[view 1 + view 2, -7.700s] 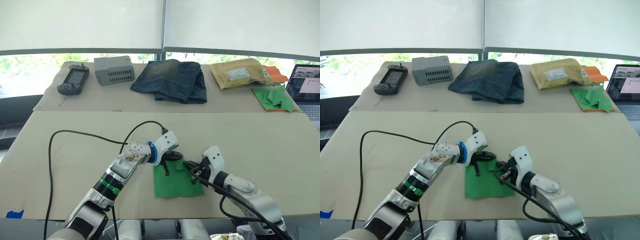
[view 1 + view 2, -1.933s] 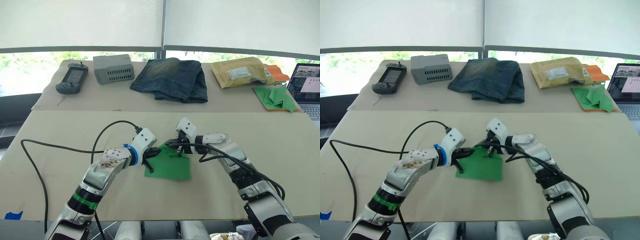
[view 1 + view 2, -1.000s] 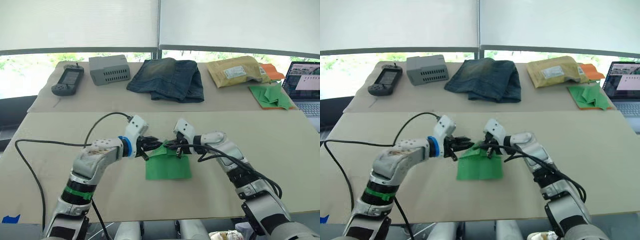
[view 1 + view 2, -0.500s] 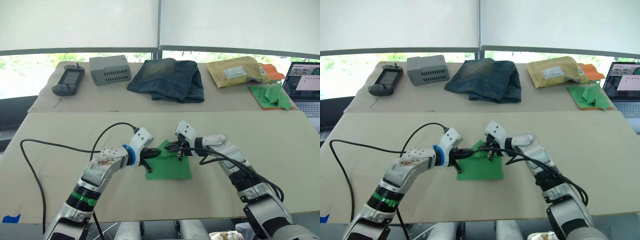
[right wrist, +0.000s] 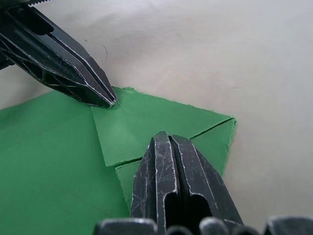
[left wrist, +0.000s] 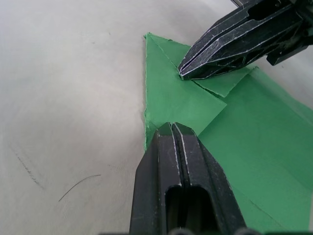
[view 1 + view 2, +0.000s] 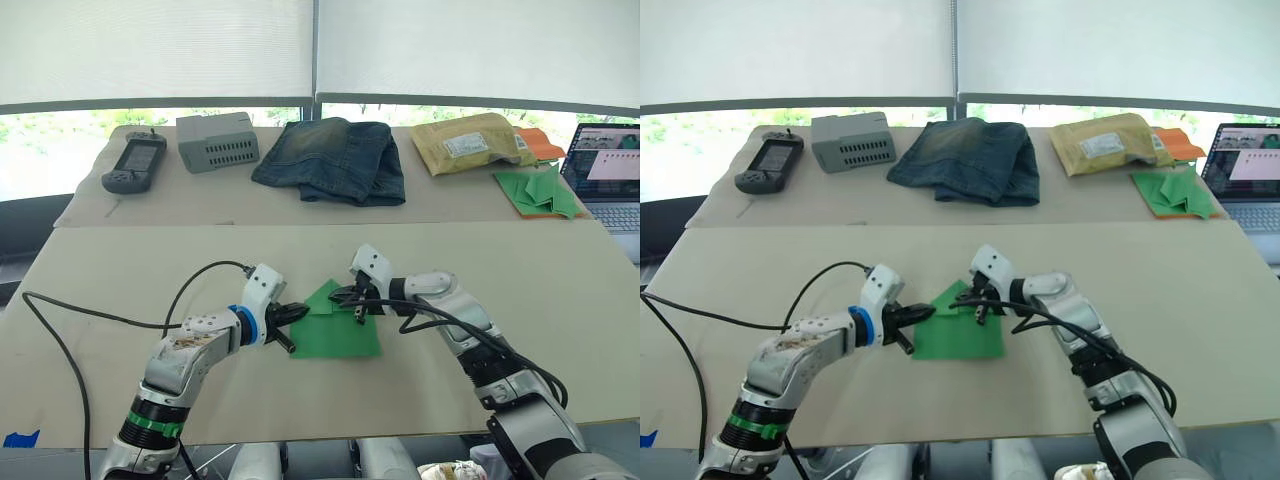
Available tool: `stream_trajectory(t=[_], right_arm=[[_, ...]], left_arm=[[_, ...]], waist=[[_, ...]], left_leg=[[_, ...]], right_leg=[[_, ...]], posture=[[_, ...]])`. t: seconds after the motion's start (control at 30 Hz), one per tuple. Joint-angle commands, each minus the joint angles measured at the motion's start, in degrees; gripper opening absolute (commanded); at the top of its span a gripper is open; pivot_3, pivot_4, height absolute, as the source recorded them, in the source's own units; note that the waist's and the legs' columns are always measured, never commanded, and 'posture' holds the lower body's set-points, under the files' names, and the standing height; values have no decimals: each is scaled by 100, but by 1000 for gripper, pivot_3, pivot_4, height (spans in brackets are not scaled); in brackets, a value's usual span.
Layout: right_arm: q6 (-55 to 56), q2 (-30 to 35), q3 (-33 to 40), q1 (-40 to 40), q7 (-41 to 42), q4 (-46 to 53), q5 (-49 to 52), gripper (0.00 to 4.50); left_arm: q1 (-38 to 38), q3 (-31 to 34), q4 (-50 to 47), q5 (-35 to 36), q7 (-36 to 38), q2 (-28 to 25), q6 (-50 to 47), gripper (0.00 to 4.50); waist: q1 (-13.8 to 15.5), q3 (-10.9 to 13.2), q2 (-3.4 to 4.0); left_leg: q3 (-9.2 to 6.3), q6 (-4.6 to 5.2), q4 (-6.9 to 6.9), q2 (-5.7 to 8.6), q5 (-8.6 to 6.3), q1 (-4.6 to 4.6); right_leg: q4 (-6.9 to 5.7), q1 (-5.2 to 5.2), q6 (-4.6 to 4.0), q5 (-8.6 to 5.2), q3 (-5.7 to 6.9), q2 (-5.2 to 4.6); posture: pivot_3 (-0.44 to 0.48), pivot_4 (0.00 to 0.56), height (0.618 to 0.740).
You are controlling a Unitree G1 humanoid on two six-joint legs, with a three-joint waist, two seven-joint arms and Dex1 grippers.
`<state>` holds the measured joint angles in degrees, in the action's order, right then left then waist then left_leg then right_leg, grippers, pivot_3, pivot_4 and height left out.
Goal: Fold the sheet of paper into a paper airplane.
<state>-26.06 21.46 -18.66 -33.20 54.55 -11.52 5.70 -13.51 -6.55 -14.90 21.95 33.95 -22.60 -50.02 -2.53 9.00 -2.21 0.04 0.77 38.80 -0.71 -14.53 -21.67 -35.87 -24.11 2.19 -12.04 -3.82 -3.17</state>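
Both grippers, left (image 6: 172, 128) and right (image 5: 167, 137), are clenched empty, tips pressing the folded corner flaps of the paper (image 7: 340, 330). Best to rub each tip firmly along its crease, pinning the flaps so neither springs up.

matt green sheet of paper (image 6: 195, 105) with rough edges, scuffed black plastic claw (image 5: 168, 142)

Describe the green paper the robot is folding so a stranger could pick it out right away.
On the near table, between the left gripper and right gripper, lies the sheet of paper. Unlike the heap of green darts by the laptop, it is alone, its far corners folded into a point.
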Motion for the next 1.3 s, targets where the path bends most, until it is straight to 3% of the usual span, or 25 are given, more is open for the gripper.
stream_trajectory(t=[0.03, 0.23, 0.63, 0.87, 1.3], right_arm=[[260, -163, 70, 50, -176, -86, -17, 0], [678, -431, 38, -46, -433, -289, -142, 0], [533, -624, -325, 93, -363, -209, -322, 0], [334, -638, -44, -183, -1084, -678, -584, 0], [570, -346, 316, -346, -1003, -1119, -465, 0]], left_arm=[[106, -53, 119, -58, -184, 57, -117, 16], [160, -355, 122, -249, -195, -37, 27, 16], [67, -375, 282, -321, -250, -77, 164, 16], [88, -455, 260, -437, -265, -124, 307, 16], [170, -436, 318, -437, -320, -115, 384, 16]], waist=[[-3, 0, 0], [5, 0, 0], [3, -1, 2], [6, -5, 8], [16, -5, 8]], left_leg=[[0, 0, 0, 0, 0, 1], [0, 0, 0, 1, 0, -7], [1, 0, 0, 0, 0, 0], [2, 0, 0, -1, 0, 9], [4, 0, 0, 0, 0, 8]], right_leg=[[0, 0, 0, 0, 0, 0], [1, -5, -4, 3, 0, -1], [0, -1, -5, 3, -2, -1], [0, 5, -4, 3, -2, -1], [1, 6, -3, 2, -2, -2]], posture=[[0, 150, 728], [0, 150, 728], [0, 150, 728], [0, 150, 728], [0, 150, 728]])
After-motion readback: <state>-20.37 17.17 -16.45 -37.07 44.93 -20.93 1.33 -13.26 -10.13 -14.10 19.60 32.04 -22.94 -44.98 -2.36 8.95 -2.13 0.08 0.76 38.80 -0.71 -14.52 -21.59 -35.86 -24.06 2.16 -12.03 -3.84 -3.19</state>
